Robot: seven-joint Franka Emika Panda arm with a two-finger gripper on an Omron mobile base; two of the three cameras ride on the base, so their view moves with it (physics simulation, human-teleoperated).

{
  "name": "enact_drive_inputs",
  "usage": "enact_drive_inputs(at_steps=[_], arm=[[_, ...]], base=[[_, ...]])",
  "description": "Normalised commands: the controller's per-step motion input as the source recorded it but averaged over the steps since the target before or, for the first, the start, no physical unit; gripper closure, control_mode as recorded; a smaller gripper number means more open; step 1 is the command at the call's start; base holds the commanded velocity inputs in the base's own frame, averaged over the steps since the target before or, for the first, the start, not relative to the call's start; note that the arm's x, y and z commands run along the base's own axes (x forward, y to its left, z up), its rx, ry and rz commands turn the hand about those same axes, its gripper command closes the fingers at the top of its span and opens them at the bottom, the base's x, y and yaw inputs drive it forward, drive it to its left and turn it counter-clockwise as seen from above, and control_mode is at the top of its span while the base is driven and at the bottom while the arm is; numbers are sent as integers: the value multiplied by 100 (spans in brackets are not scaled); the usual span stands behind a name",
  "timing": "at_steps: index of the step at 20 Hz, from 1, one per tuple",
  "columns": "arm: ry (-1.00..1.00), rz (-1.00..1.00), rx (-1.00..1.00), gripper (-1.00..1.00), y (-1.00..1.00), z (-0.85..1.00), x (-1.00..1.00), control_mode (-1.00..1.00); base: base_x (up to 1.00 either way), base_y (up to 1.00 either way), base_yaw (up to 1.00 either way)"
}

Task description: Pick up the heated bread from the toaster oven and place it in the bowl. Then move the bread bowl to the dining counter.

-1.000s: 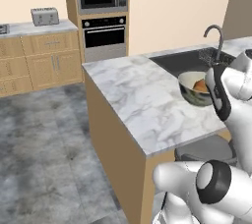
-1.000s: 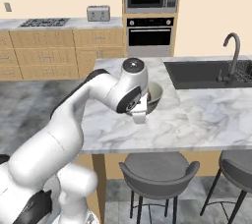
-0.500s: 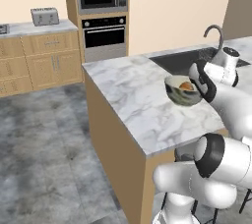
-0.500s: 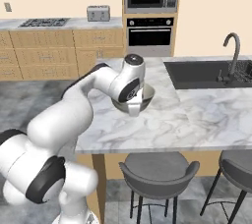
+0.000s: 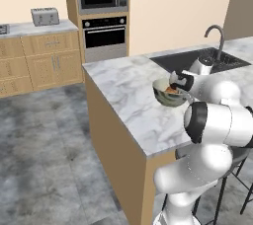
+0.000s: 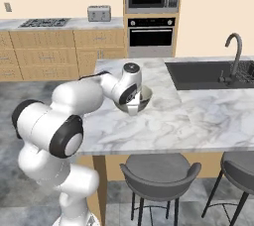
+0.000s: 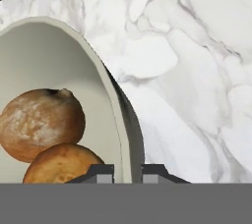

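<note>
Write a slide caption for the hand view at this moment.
Claw shut on the rim of the bowl, two browned buns inside, over the marble dining counter.

Bread in bowl, seemingly on dining counter

The bowl is cream-white inside with a grey outer wall, and the two buns in it are golden-orange, the upper one browner and dusted pale, the lower one more evenly orange. The dining counter is white marble veined in soft grey over a light wood base, with a dark sink set in. The stool seats are grey.
</note>
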Motion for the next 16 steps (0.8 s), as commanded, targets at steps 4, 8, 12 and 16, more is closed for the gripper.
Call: enact_drive_inputs(at_steps=[4, 8, 12, 16], arm=[[2, 0, -3, 100, 9, -53, 51, -100], [1, 0, -2, 100, 5, -43, 15, -100], [0, 0, 0, 100, 0, -37, 0, -100], [0, 0, 0, 100, 0, -38, 0, -100]], base=[[0, 0, 0], [0, 0, 0], [0, 0, 0], [0, 0, 0]])
